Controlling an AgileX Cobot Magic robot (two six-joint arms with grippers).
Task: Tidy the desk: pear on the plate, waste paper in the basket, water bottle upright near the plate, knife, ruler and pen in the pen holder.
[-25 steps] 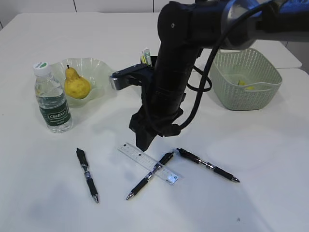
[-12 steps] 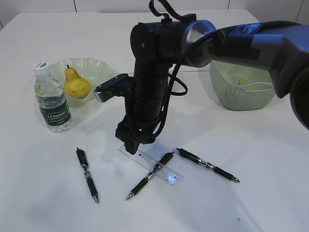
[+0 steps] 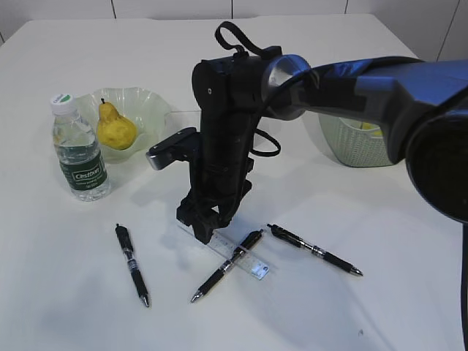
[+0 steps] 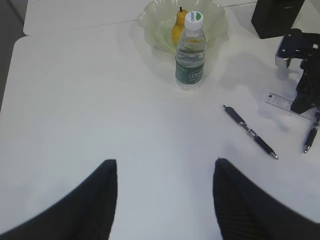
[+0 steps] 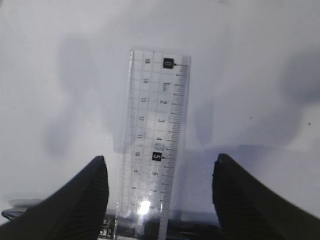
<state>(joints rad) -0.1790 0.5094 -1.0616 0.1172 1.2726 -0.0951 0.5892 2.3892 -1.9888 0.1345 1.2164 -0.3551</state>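
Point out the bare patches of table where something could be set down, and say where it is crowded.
Free: the near-left stretch in front of the left gripper, short of the water bottle and the leftmost pen; also the front right, between the rightmost pen and the basket. Crowded: the centre, where the right gripper hangs over the ruler and the middle pen.

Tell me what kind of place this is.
Probably a desk staged for robot tidying practice, maybe in a lab: pens and a clear ruler on a plain white table, a pear on a plate, and a green basket.
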